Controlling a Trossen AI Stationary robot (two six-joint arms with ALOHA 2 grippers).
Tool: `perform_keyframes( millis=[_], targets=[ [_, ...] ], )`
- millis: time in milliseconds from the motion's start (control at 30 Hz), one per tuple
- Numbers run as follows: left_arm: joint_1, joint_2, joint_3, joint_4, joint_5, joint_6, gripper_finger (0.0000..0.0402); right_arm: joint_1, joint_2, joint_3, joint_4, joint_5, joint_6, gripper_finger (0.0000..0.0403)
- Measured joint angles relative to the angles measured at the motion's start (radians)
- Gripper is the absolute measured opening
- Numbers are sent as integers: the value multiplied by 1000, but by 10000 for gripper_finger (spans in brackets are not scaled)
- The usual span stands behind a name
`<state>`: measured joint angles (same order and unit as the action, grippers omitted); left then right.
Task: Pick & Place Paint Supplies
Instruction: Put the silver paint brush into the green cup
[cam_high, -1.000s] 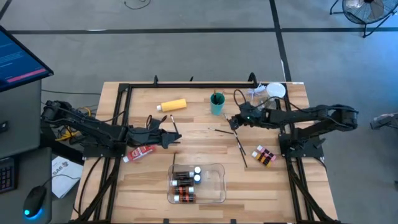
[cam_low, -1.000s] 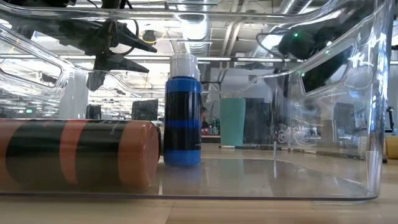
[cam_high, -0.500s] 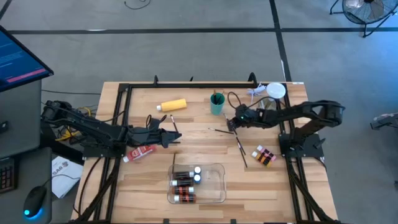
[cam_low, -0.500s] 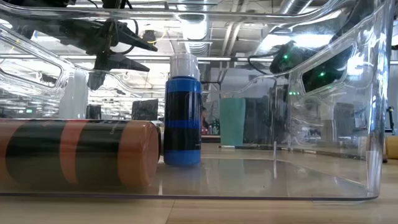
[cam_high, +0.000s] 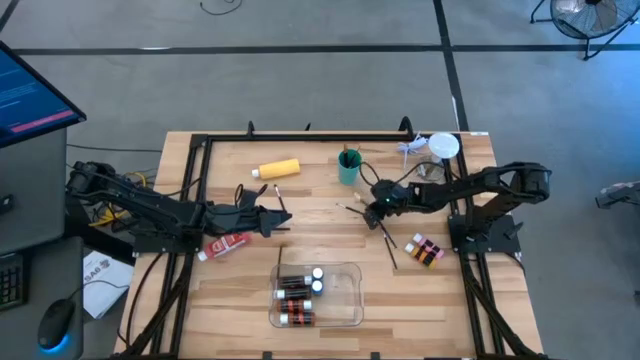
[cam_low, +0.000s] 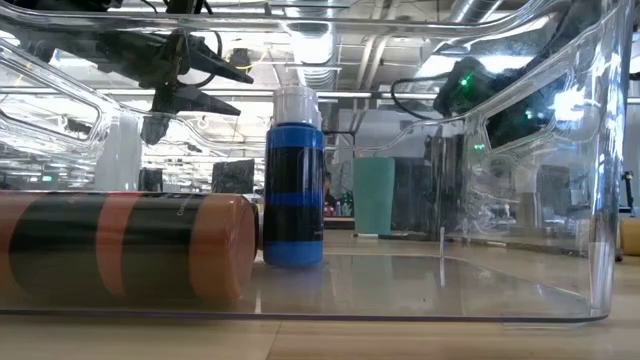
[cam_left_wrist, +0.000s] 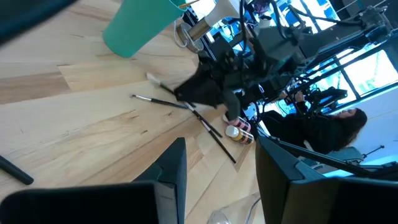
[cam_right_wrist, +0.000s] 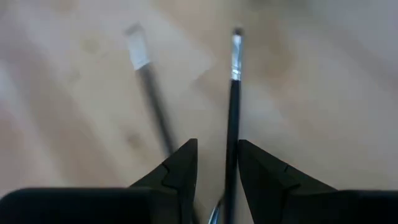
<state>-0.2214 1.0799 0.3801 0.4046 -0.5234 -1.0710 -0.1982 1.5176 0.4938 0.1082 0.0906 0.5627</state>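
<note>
Three thin dark paint brushes (cam_high: 350, 209) (cam_high: 388, 245) lie flat on the wooden table, right of centre. My right gripper (cam_high: 371, 212) hangs over them, tipped down and open. In the right wrist view its fingers (cam_right_wrist: 181, 167) stand on either side of one brush (cam_right_wrist: 232, 99), with another brush (cam_right_wrist: 148, 78) beside it. My left gripper (cam_high: 277, 222) waits open at the table's left with nothing between its fingers (cam_left_wrist: 171, 180). A red tube (cam_high: 228, 245), a yellow bottle (cam_high: 277, 170) and small bottles (cam_high: 425, 250) lie on the table.
A clear tray (cam_high: 350, 300) near the front edge holds several small bottles, one blue one upright (cam_low: 293, 180) and a brown one lying down (cam_low: 120, 245). A teal cup (cam_high: 348, 167) with a brush in it stands at the back. A black frame (cam_high: 300, 137) borders the table's far side.
My right gripper has sunk toward the table and moved toward the near edge onto the brushes, tipping further downward and rolling a little. Its fingers keep the same gap.
</note>
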Motion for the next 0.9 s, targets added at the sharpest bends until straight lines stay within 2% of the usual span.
perform_keyframes(
  millis=[267,500,667,900],
  targets=[
    [0,0,0,0,0,19,99,60,-9,14,1,-68,-16,108],
    [0,0,0,0,7,19,99,111,-9,17,3,-79,-10,108],
    [0,0,0,1,35,19,99,131,-12,20,1,-138,28,108],
    [-3,0,0,4,46,19,99,154,-67,93,-1,-147,38,108]
  ],
)
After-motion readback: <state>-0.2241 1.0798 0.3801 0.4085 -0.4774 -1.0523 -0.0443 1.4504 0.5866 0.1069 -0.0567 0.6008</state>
